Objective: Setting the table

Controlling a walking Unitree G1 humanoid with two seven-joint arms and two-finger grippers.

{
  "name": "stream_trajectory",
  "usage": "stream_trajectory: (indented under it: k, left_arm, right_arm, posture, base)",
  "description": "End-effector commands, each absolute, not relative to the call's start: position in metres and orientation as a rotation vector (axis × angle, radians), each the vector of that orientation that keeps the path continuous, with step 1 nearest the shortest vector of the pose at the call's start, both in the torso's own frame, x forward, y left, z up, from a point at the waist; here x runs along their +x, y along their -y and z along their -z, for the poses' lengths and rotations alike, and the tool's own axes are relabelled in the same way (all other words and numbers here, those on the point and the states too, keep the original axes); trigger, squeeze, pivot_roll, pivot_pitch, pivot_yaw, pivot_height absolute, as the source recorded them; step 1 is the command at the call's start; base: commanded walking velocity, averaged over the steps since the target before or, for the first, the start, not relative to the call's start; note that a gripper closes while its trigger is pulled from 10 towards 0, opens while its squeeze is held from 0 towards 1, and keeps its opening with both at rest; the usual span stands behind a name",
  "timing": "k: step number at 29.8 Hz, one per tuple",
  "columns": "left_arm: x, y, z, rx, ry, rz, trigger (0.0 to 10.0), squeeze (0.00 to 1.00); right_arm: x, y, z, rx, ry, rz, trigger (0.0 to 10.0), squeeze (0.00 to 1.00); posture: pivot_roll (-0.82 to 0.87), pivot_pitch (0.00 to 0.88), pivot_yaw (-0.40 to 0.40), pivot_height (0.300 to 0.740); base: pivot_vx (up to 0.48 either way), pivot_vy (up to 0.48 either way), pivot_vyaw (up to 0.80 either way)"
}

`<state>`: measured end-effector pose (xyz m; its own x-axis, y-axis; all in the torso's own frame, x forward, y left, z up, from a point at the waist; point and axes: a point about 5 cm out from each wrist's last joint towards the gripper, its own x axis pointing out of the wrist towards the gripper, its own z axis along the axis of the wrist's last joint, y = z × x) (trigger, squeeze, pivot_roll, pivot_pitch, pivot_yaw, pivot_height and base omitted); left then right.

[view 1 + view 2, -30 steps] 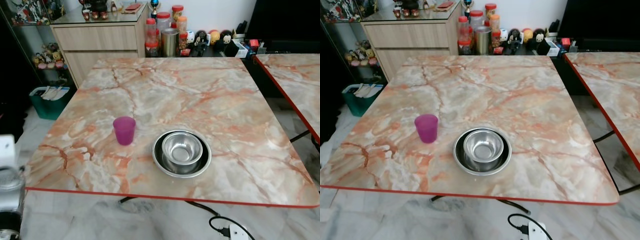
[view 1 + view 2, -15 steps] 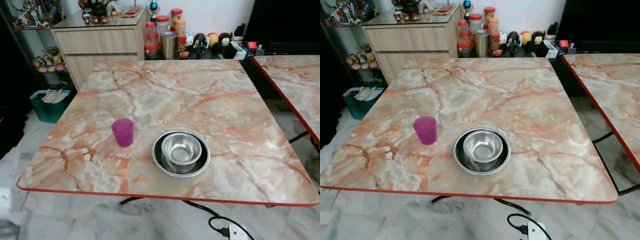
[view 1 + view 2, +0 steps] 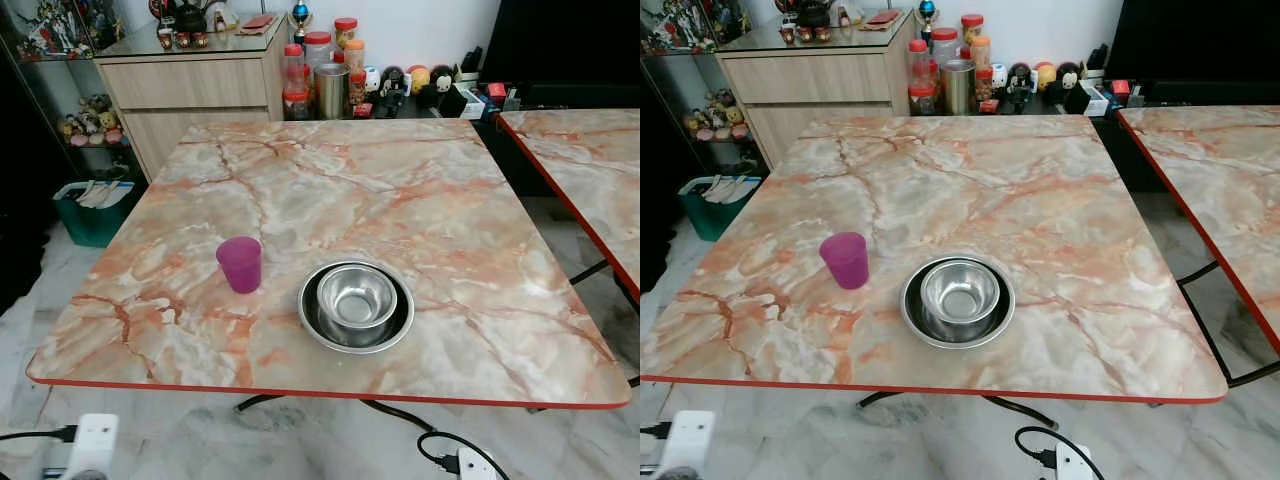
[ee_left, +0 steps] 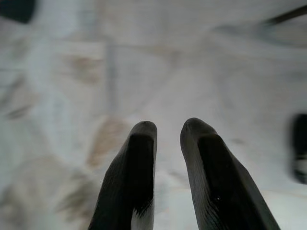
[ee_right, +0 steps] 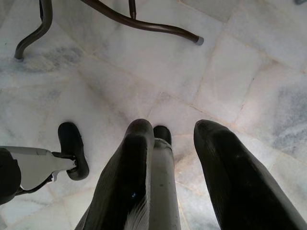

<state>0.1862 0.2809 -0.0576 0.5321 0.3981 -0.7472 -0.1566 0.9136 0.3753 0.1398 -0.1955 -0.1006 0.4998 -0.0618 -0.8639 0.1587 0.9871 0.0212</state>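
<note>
A purple plastic cup point(image 3: 240, 264) stands upright on the marble-patterned table point(image 3: 400, 190), near its front left. Just to its right, a steel bowl point(image 3: 356, 297) sits inside a shallow steel plate point(image 3: 331, 338). In the left wrist view, my left gripper point(image 4: 168, 125) hangs over a blurred pale floor, its black fingers point(image 4: 139, 167) a little apart with nothing between them. My right gripper point(image 5: 175, 125) points down at the marble floor beside the curved table legs point(image 5: 139, 21). It is open and holds nothing.
A second marble table point(image 3: 590, 170) stands close on the right. Behind the table are a wooden cabinet point(image 3: 190, 85), jars point(image 3: 320, 65) and small figures. A green bin point(image 3: 90, 205) sits at the left. White parts of my arms and their cables point(image 3: 440, 450) show in front.
The camera has hardly shifted. The silver left arm at the lower left edge has moved down. Cup, bowl and plate have not moved.
</note>
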Motion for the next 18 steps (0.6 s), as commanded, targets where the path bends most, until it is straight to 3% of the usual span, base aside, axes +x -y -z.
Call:
stream_trajectory:
  k: [1, 11, 18]
  left_arm:
    - [0.191, -0.277, 0.057, 0.237, -0.931, -0.315, 10.0, 0.0]
    - [0.188, -0.254, 0.067, 0.23, -0.968, -0.253, 10.0, 0.0]
    - [0.186, -0.25, 0.07, 0.238, -0.976, -0.243, 10.0, 0.0]
  right_arm:
    - [0.142, 0.195, 0.1, 0.108, -1.035, 0.134, 10.0, 0.0]
    - [0.144, 0.199, 0.098, 0.091, -1.03, 0.12, 10.0, 0.0]
    - [0.145, 0.199, 0.098, 0.083, -1.028, 0.119, 10.0, 0.0]
  posture:
    - [0.07, 0.0, 0.038, 0.728]
    - [0.04, 0.0, 0.024, 0.728]
    - [0.03, 0.0, 0.024, 0.728]
  base:
    - [0.0, 0.0, 0.0]
    - [0.0, 0.0, 0.0]
    - [0.0, -0.331, 0.0]
